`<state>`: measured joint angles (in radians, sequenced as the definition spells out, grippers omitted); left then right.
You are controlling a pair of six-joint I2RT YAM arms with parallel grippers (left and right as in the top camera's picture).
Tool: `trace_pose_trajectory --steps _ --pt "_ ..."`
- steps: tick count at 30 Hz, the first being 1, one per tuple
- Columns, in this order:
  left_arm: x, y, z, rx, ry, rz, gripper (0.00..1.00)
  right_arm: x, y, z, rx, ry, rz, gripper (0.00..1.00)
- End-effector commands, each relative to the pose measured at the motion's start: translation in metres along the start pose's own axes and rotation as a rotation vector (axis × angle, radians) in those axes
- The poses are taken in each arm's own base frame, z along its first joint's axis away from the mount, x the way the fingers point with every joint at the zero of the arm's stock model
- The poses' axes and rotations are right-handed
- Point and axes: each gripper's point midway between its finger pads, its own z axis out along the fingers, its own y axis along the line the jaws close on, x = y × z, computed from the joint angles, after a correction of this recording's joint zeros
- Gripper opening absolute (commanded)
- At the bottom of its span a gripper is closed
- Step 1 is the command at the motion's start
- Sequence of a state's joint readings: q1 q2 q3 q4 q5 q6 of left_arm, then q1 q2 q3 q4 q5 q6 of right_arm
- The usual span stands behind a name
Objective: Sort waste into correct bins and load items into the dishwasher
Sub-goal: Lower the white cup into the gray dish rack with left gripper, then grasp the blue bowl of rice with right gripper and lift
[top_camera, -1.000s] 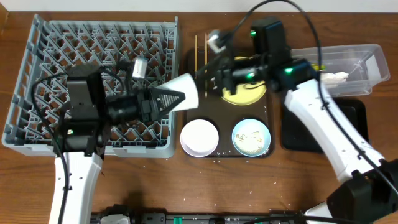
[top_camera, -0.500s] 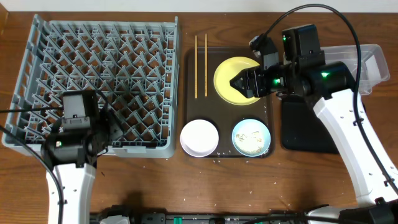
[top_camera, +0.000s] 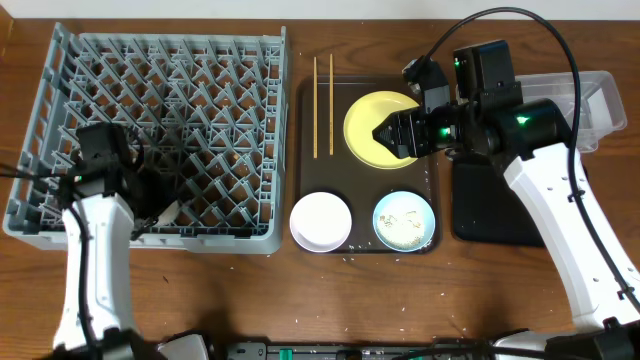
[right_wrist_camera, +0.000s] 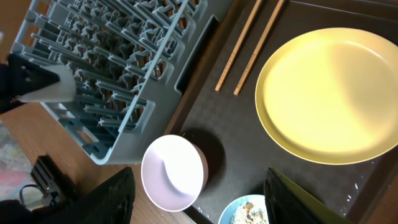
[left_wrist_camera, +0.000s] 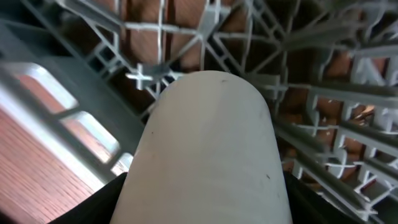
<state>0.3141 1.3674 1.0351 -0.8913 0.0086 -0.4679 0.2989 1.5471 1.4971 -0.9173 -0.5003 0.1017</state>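
Observation:
My left gripper [top_camera: 158, 205] is shut on the small white cup [top_camera: 170, 212] and holds it low inside the grey dish rack [top_camera: 160, 60], near its front left. In the left wrist view the cup [left_wrist_camera: 211, 149] fills the space between the jaws. My right gripper [top_camera: 385, 133] is open and empty above the yellow plate [top_camera: 375, 128]. Two chopsticks [top_camera: 323, 105] lie left of the plate. The white bowl [top_camera: 320, 221] and the light blue bowl [top_camera: 405, 220] holding food crumbs sit in front. The napkin and the wrapper are out of view.
Plate, bowls and chopsticks rest on a dark brown serving tray [top_camera: 305, 160]. A shallow black tray [top_camera: 500, 210] lies to its right. A clear tub [top_camera: 595, 100] stands behind that, partly hidden by my right arm. Crumbs dot the table in front.
My left gripper has carried the white cup from the rack's right edge to its front left and down among the pegs. My right arm has drawn back to the right, then held still.

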Motion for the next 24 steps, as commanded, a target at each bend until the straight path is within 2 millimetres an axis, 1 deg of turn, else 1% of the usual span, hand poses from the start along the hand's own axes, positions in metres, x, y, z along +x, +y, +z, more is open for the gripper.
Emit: trace_pose_trajectory --steps 1,6,8,11,13,14,16,17,18,19,20,22,23,24 --pt "0.001 -0.005 -0.001 0.027 0.025 0.01 0.74 0.001 0.007 0.0 -0.01 0.005 -0.019 0.64" --pt "-0.004 -0.008 -0.017 0.061 -0.029 0.008 0.9 0.001 0.007 0.0 -0.01 0.004 -0.019 0.64" --pt "-0.003 -0.014 -0.027 0.111 -0.041 0.021 0.94 0.001 0.007 0.0 -0.01 0.005 -0.019 0.64" --pt "0.001 -0.023 -0.038 0.182 -0.045 0.029 0.93 0.0 0.008 0.0 -0.011 0.001 -0.023 0.64" --pt "0.009 -0.046 -0.058 0.335 -0.041 0.108 0.87 -0.002 0.014 0.004 -0.014 -0.009 -0.047 0.6" --pt "0.017 -0.067 -0.074 0.469 -0.044 0.216 0.85 -0.005 0.017 0.012 0.019 -0.024 -0.062 0.56" --pt "0.027 -0.084 -0.092 0.582 -0.051 0.313 0.84 -0.007 0.015 0.025 0.107 -0.034 -0.055 0.54" --pt "0.036 -0.093 -0.103 0.636 -0.065 0.384 0.84 -0.006 0.011 0.037 0.192 -0.037 -0.041 0.52" --pt "0.043 -0.098 -0.111 0.66 -0.084 0.441 0.84 -0.004 0.007 0.046 0.26 -0.034 -0.027 0.5" --pt "0.057 -0.103 -0.122 0.684 -0.106 0.535 0.84 0.004 0.005 0.061 0.336 -0.014 -0.021 0.49" --pt "0.067 -0.105 -0.129 0.7 -0.119 0.601 0.84 0.009 0.006 0.069 0.343 0.005 -0.021 0.48" --pt "0.082 -0.105 -0.137 0.7 -0.124 0.652 0.84 0.027 0.008 0.085 0.351 0.073 0.013 0.44" --pt "0.088 -0.104 -0.14 0.702 -0.124 0.679 0.84 0.036 0.004 0.09 0.366 0.111 0.031 0.43" --pt "0.094 -0.105 -0.142 0.71 -0.121 0.698 0.84 0.045 -0.001 0.093 0.383 0.145 0.063 0.4"
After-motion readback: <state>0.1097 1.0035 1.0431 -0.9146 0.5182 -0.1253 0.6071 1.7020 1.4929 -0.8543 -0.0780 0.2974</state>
